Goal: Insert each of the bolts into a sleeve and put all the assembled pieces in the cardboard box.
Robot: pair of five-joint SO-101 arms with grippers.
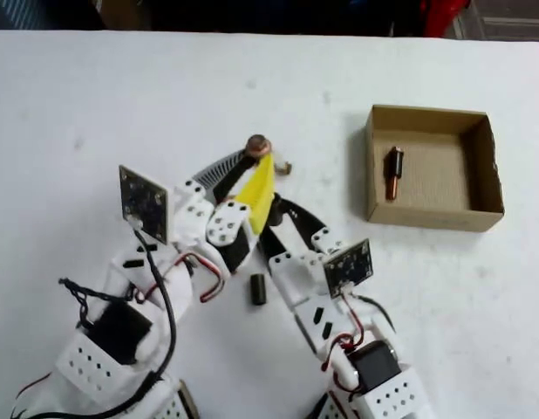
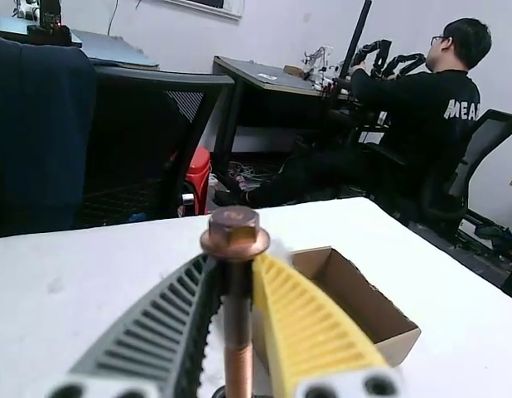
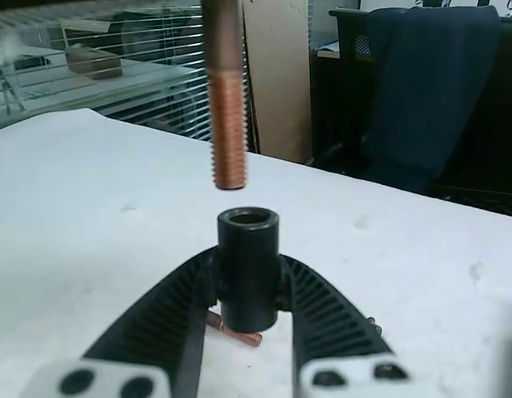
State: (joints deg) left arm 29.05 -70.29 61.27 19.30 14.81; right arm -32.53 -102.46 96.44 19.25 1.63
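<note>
My left gripper [image 2: 234, 269] is shut on a copper bolt [image 2: 234, 235], held upright with its hex head on top between the grey and yellow fingers. The bolt's threaded end [image 3: 228, 124] hangs just above the mouth of a black sleeve [image 3: 248, 265], apart from it. My right gripper [image 3: 248, 278] is shut on that sleeve and holds it upright. From above, the bolt head [image 1: 256, 144] sits over both grippers near the table's middle. The cardboard box [image 1: 476, 166] lies at the right with one assembled piece [image 1: 393, 172] inside.
A loose black sleeve [image 1: 258, 289] lies on the table between the two arms. Another copper bolt [image 1: 285, 168] lies just right of the held one, and shows under the sleeve [image 3: 235, 332] too. White table stretches to the left and far side.
</note>
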